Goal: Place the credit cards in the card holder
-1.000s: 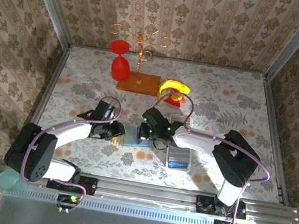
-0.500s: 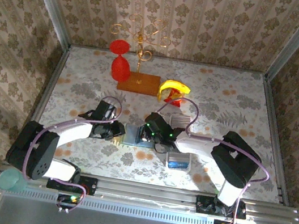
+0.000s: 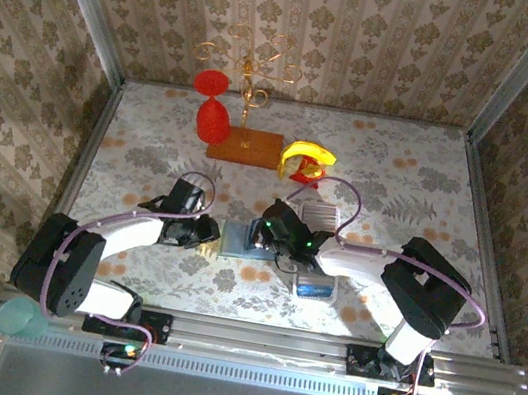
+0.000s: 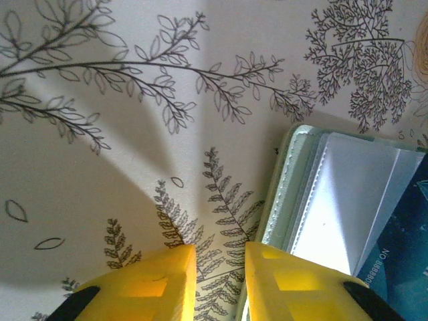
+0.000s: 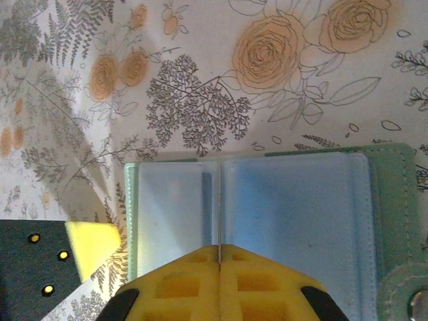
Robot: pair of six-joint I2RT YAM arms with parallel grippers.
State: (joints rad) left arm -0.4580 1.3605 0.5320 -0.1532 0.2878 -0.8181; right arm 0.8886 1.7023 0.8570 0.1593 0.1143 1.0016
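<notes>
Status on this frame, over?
Left fingers narrowly apart at card holder edge. Right fingers shut on blue card, edge-on over open holder. Nothing blocking.

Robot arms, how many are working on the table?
2. The left arm reaches in from the left, the right arm from the right, both ending at the green card holder in the middle.
</notes>
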